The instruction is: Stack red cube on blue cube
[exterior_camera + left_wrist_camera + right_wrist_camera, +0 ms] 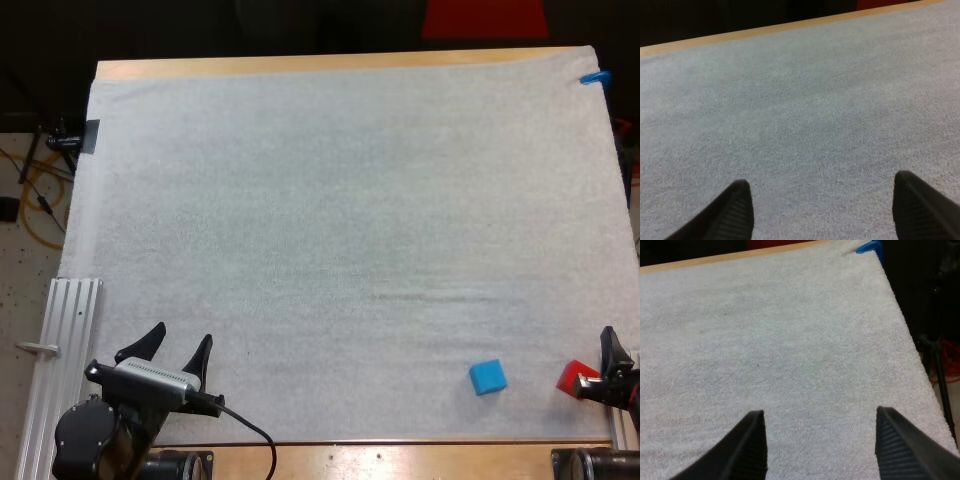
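Observation:
The blue cube lies on the white mat near its front edge, toward the right. The red cube rests a short way to its right, at the mat's right front corner. My right gripper stands just to the right of the red cube; in the right wrist view it is open over bare mat, nothing between its fingers. At the lower left, my left gripper is open too, and in the left wrist view it hovers over bare mat, far from both cubes.
An aluminium rail runs along the mat's left front side, beside my left arm. The wooden table edge shows along the front. The mat's right edge drops off to the dark floor.

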### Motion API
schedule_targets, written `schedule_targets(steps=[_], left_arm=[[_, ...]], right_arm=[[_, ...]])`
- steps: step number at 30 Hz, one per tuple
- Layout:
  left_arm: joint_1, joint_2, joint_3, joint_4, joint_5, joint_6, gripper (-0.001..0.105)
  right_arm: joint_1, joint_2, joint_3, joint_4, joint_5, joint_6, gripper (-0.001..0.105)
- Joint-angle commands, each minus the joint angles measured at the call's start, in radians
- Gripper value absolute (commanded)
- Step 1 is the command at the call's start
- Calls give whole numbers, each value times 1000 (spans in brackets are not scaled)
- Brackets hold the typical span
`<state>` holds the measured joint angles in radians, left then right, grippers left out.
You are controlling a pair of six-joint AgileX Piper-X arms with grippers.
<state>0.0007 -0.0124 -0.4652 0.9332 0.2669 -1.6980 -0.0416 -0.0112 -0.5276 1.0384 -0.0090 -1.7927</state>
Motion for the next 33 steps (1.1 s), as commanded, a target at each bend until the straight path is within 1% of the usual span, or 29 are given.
schedule_targets(steps=[1,9,11,12,13,15,17,21,22,23,25,26,30,33], left_arm=[[-1,-134,0,-12,-3,-11,59],[0,-134,0,-12,-1,-11,59],[-10,-134,-5,-12,-1,-11,62],[-14,-134,-7,-12,-1,-11,65],[-28,-134,-11,-15,-1,-11,70],[-51,-125,-19,-19,-1,-6,73],[-76,-104,-38,-19,4,-7,73],[-169,7,-109,-19,47,-3,73],[-197,43,-128,-19,62,4,73],[-220,65,-140,-19,74,10,73],[-289,147,-186,-19,107,44,73],[-302,168,-199,-19,109,53,73],[-456,316,-296,-11,112,112,73],[-566,400,-353,-9,111,131,73]], right_arm=[[-1,-33,-2,-4,-4,1,48],[-1,-33,-2,-4,-4,1,49],[-1,-30,-2,-4,-4,1,53],[-1,-28,-2,-4,-4,1,55],[-1,-18,-13,1,-4,1,60],[-1,5,-37,25,-4,1,63],[-1,43,-79,68,-1,1,63],[-1,152,-200,174,9,1,63],[-1,187,-237,205,9,1,63],[-1,199,-249,216,9,3,63],[-1,268,-323,277,9,3,63],[-1,284,-340,292,9,5,63],[-1,385,-457,402,9,27,63],[-1,450,-529,478,9,42,63]])
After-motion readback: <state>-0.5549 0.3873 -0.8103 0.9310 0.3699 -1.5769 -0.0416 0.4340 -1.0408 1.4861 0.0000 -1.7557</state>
